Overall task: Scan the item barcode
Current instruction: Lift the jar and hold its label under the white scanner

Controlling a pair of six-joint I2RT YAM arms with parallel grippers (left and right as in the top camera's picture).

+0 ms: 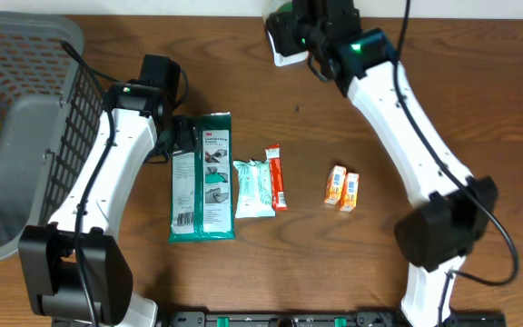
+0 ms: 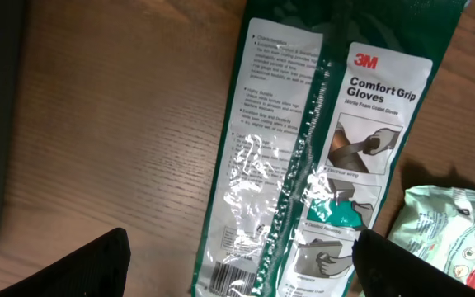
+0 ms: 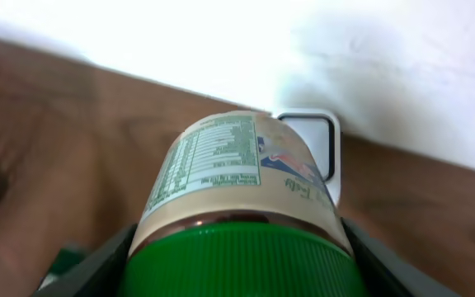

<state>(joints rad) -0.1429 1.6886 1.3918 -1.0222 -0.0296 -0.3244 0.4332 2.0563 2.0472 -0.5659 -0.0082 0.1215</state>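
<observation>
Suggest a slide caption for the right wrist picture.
Right gripper holds a green-capped bottle toward a white scanner on the wooden table.

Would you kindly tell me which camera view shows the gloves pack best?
Left wrist: the gloves pack fills the frame, label readable. Overhead shows it smaller, text illegible; right wrist shows only a corner of it.

Glove pack [image 1: 202,177] lies just beside pale packet [image 1: 253,189], basket [image 1: 7,54] apart.
</observation>
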